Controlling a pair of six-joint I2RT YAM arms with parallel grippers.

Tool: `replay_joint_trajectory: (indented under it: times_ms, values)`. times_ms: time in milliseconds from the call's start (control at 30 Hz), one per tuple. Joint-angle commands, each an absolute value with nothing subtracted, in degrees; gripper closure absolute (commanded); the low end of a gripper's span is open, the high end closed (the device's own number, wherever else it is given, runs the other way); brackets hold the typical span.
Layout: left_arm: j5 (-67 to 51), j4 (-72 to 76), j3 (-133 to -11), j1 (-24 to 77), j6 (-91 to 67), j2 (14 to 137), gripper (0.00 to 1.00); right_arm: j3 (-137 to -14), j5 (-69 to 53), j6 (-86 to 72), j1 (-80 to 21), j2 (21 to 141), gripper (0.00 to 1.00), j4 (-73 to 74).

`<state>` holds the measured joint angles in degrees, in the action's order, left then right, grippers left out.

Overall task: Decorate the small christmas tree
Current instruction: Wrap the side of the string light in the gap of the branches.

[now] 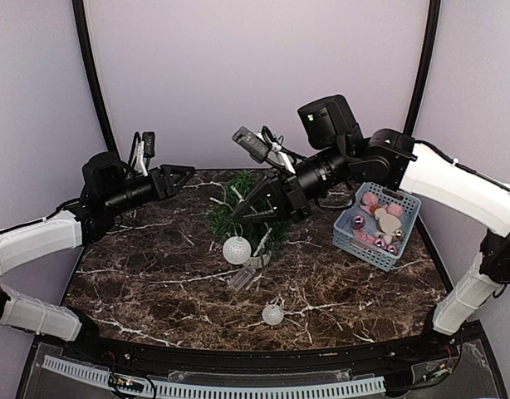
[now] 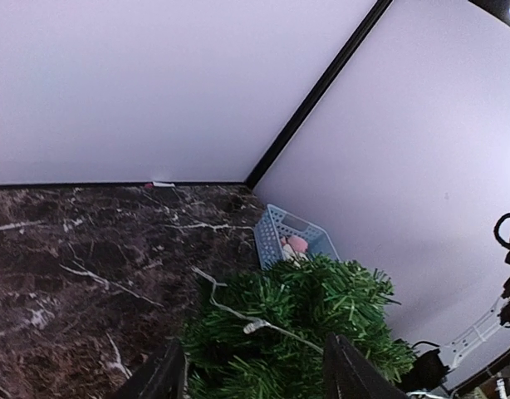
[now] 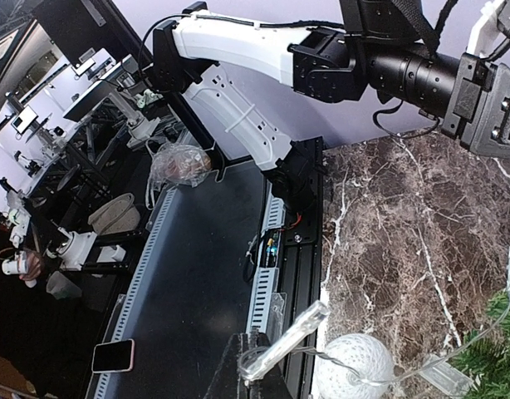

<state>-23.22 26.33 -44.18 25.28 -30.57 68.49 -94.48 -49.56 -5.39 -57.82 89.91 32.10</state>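
table (image 1: 155,283): dark brown marble with white veins
basket (image 1: 367,249): pale blue, slotted walls, far right of the table
ornaments (image 1: 380,220): pink, white and purple, inside the basket
white balls (image 1: 237,249): 2, 1 central, 1 nearer
light string (image 2: 238,312): thin pale wire

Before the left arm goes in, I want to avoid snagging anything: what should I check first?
1. Left fingers apart and empty: ok.
2. Right fingers shut on the light string: ok.
3. Small christmas tree standing upright: cannot tell, its pot is hidden.
4. White ball lights all on the tree: not ok, one ball light lies out on the table.
5. Blue basket holding ornaments: ok.
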Motion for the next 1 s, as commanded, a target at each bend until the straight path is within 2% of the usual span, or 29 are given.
replay_joint_trajectory:
  times_ms: [0,567,667,767,967]
  values:
    - [-29.56,18.80,-44.99,25.13,-39.51,66.89,0.39,-97.90,-51.15,-4.80,-58.66,91.40,1.00,30.35]
    - [-34.31,22.72,-55.80,25.87,-43.59,82.28,0.37,-98.70,-51.39,-4.76,-59.05,92.82,1.00,29.66]
    - [-35.36,24.00,-57.08,26.30,-44.24,84.81,0.43,-98.33,-51.35,-4.72,-59.06,92.64,1.00,29.61]
    - [-35.67,24.46,-58.32,27.23,-44.26,86.24,0.53,-98.01,-51.09,-4.75,-59.06,92.31,1.00,29.67]
    - [-34.61,24.32,-58.77,28.17,-44.04,86.55,0.68,-97.19,-50.38,-4.57,-59.02,91.55,1.00,29.49]
